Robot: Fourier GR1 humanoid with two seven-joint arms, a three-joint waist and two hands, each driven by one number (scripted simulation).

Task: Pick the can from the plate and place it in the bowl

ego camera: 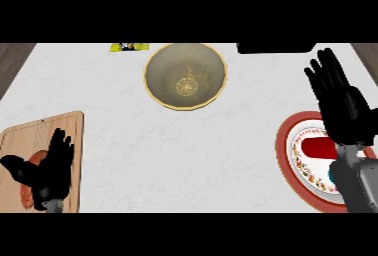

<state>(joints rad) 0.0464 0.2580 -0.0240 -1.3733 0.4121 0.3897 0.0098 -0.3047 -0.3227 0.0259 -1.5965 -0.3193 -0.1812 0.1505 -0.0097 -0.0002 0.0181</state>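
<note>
One can (319, 147), one plate (289, 165), one bowl (184, 76), one cutting board (68, 131); two hands of mine in view.

Can: red, lying on its side on the plate, long axis running left to right. Only its left part shows; the rest is hidden under my right wrist and forearm (356, 185). Cannot tell whether any label is on it.

Plate: white centre with a patterned ring and a broad red rim. It holds the can and nothing else that I can see. It lies beneath my right hand's wrist, cut off by the view's right edge.

My right hand (341, 107): fingers straight and spread, pointing away from me, palm above the far edge of the plate. It holds nothing; the can is just behind the palm, toward my wrist. Contact with the can cannot be judged.

Bowl: round, tan with a yellow rim and a gold mark at its bottom; nothing else inside. It sits well to the left of my right hand and a little farther from me.

My left hand (46, 167): fingers up and relaxed, holding nothing, resting over the wooden cutting board at the near left. A reddish item (29, 192) lies on the board, mostly hidden under this hand.

Beyond the bowl: a small yellow packet (129, 47) at the far edge, and a dark object (275, 48) far side, left of my right fingertips
</note>
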